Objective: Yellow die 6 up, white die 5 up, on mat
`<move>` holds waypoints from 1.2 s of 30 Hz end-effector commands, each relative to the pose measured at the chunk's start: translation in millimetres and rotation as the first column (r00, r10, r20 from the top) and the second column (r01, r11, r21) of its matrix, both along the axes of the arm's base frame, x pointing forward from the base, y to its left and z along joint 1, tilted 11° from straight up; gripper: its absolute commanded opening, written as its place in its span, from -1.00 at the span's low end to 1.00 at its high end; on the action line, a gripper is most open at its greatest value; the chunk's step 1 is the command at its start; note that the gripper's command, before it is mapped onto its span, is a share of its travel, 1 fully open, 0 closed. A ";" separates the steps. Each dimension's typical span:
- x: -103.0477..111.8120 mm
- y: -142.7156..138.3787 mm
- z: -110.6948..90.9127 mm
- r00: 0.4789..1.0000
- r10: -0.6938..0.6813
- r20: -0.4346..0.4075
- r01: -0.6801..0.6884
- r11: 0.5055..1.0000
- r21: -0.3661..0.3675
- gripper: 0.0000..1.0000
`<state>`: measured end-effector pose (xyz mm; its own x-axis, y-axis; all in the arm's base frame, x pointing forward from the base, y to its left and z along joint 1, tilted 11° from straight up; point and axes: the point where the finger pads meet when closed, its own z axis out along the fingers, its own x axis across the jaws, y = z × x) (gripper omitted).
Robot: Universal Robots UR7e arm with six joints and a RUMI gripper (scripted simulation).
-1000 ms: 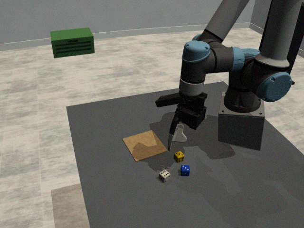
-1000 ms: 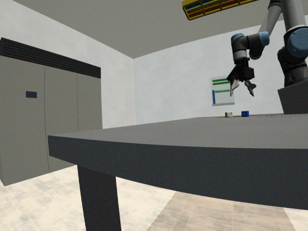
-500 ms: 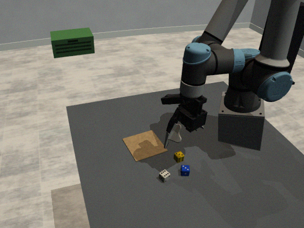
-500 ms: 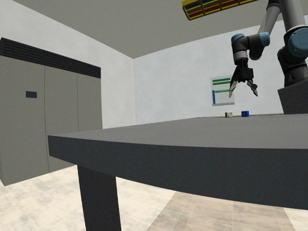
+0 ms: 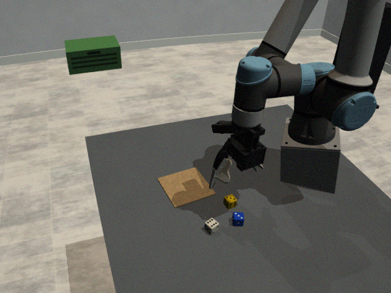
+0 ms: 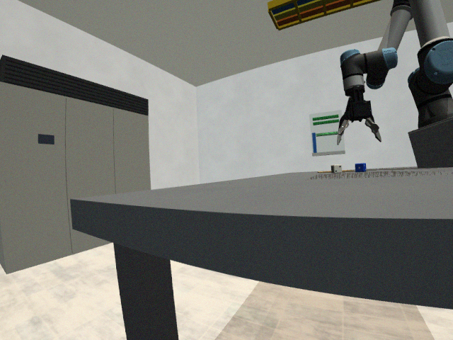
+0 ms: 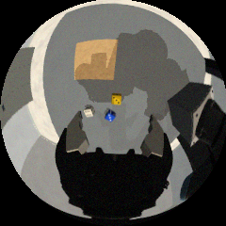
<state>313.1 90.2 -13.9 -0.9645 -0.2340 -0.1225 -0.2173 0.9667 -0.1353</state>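
Yellow die (image 5: 230,201) (image 7: 117,99) lies off the mat (image 5: 171,182) (image 6: 321,171) (image 7: 94,48), near its corner; white (image 5: 211,225) (image 6: 336,168) (image 7: 88,111) also off, on the table (image 5: 142,246) (image 6: 219,199) (image 7: 58,75). Pincer (image 5: 236,177) (image 6: 359,142) (image 7: 116,113) fully spread, grasping nothing, held high, probably for clearance. Blue (image 5: 237,219) (image 6: 360,167) (image 7: 110,116) sits close to yellow, likely tight for a jaw; white's outer side offers more room

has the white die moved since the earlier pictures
No, the white die has not visibly moved: in the top view it lies in the same place relative to the mat, off its near edge.
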 end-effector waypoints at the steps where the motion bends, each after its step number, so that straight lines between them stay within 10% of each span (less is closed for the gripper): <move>1: -0.1 0.2 -0.2 1.000 -0.025 0.003 0.025 1.000 0.003 1.00; 11: -0.2 0.2 -0.3 1.000 -0.031 0.004 0.031 1.000 0.003 1.00; 12: -0.2 0.2 -0.3 1.000 -0.031 0.004 0.031 1.000 0.003 -0.44; 36: -0.2 0.2 -0.3 1.000 -0.031 0.004 0.031 1.000 0.003 -0.44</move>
<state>312.5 90.4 -14.5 -0.9709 -0.2036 -0.1263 -0.1869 0.9734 -0.1328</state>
